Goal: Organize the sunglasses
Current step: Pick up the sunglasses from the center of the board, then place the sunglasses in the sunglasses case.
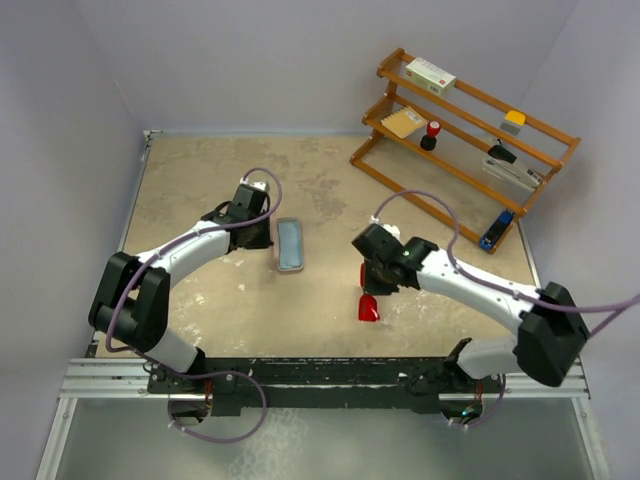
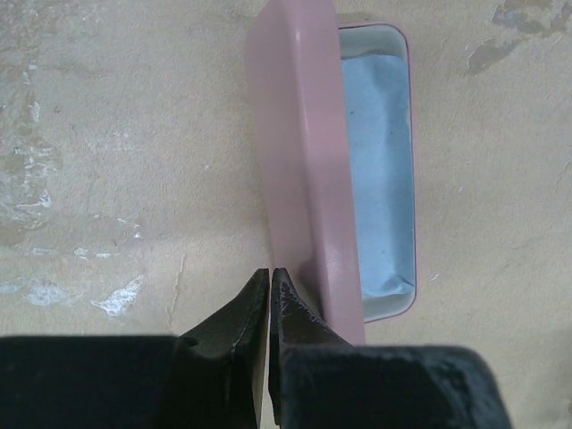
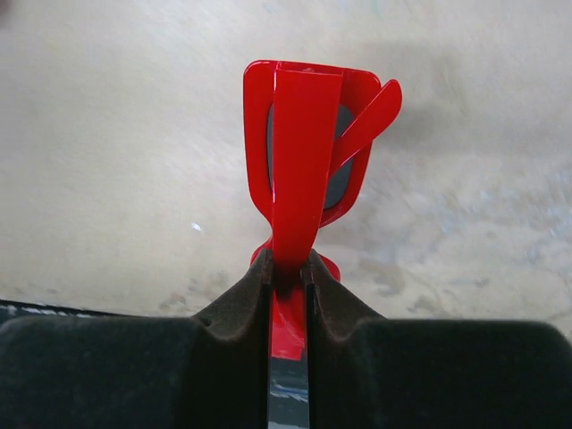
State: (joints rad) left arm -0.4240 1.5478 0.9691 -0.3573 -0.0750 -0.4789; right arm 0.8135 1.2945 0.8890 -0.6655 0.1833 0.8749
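Right tool (image 3: 289, 268) pinching sunglasses (image 3: 304, 143) by one slim arm; left tool (image 2: 270, 273) closed, empty.
I'd worry they pivot and miss the case (image 2: 299, 179).

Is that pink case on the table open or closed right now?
Open: the pink case shows its white-lined inside uncovered, with the blue cloth lying in it.
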